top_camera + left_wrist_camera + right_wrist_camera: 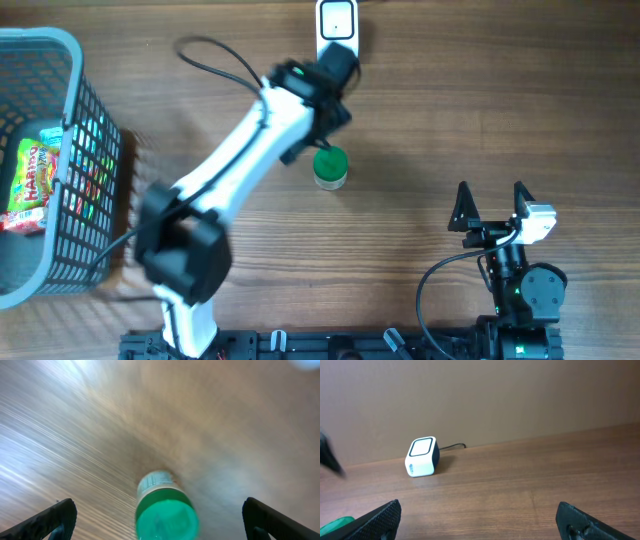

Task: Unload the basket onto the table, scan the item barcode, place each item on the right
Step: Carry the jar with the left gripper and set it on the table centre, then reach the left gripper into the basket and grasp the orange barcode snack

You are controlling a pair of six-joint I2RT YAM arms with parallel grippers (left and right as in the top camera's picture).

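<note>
On the brown wooden surface (420,120) stand one small bottle with a green cap (330,168), one white cube-shaped barcode scanner (338,25) and one grey plastic mesh basket (60,45) holding several visible colourful sweets packets (28,185). Two black two-fingered hands show: the left hand (161,521) and the right hand (491,198).

Scanner: white scanner (422,457) with a dark-framed window, on the table left of centre, near the wall.
Cable: dark cable (453,446) leads off behind it.
Table: wood-grain table (535,480).
Wall: plain brown wall (510,395).
Right gripper: right gripper (480,525) spread wide, nothing between.
Green item: sliver of green item (337,523) at the lower left edge.
Left edge: blurred dark shape (330,455), unidentifiable.
</note>
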